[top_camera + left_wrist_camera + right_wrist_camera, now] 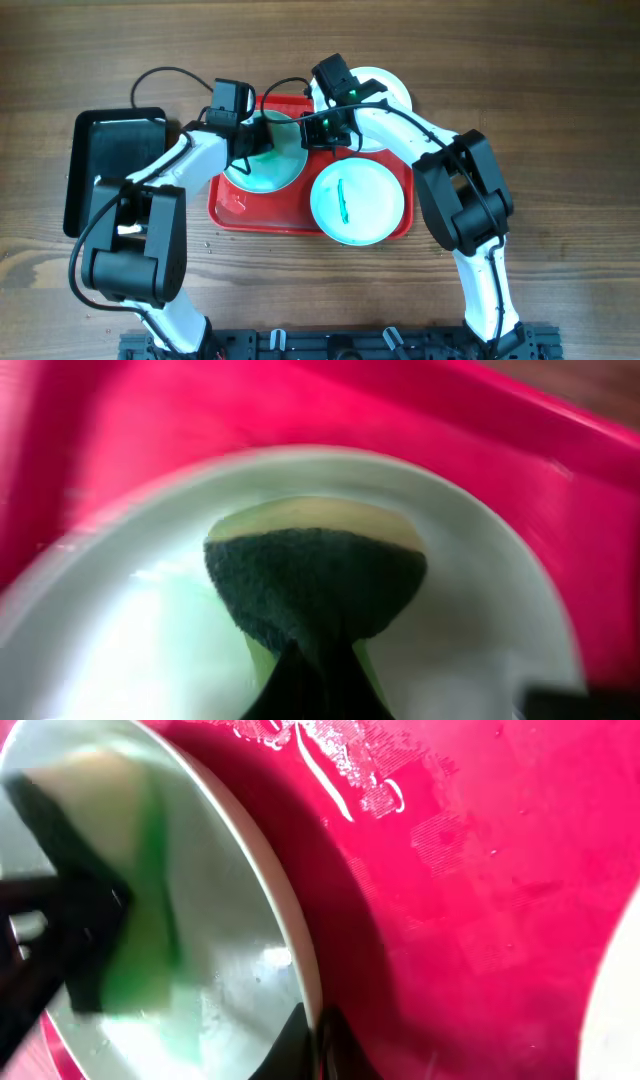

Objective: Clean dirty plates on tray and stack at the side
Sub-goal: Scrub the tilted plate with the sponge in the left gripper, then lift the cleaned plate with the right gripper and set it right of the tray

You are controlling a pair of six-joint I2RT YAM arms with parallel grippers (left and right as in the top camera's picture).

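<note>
The red tray [235, 208] holds three plates. The left plate [262, 172] is tilted up. My right gripper [318, 128] is shut on its rim, as the right wrist view [315, 1040] shows. My left gripper [258, 135] is shut on a green and yellow sponge [315, 580] and presses it against the plate's face [500, 620], which shows a wet green smear [150, 870]. The right plate [375, 215] lies flat with a green streak [342, 198]. A third white plate [388, 88] lies over the tray's back right corner, partly hidden by my right arm.
A black rectangular tray [105, 160] sits on the table left of the red tray. Cables loop behind the left arm. The red tray's floor [480, 870] is wet. Wooden table surrounds it all.
</note>
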